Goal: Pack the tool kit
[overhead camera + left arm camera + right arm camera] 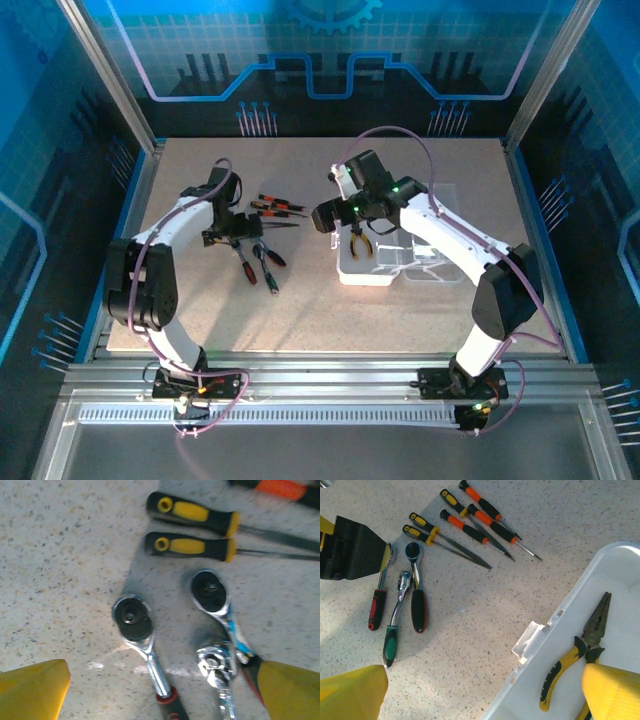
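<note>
Speckled beige tabletop (300,310) carries the clear rectangular plastic case (620,580) at right with yellow-and-black-handled pliers (580,650) lying inside, right gripper (485,672) above it spread and empty, while the left gripper (165,670), fingers also apart, hovers over chrome ratchet wrenches (132,617), probably to straddle one for pickup.

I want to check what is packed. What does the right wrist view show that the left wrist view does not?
Right wrist, not left wrist: the yellow-and-black pliers lying inside the clear plastic case.
Left wrist, not right wrist: the round steel head of the red-handled ratchet, which the left gripper mostly covers in the right wrist view.
Both: the two yellow-and-black-handled screwdrivers and the two other steel ratchets.
</note>
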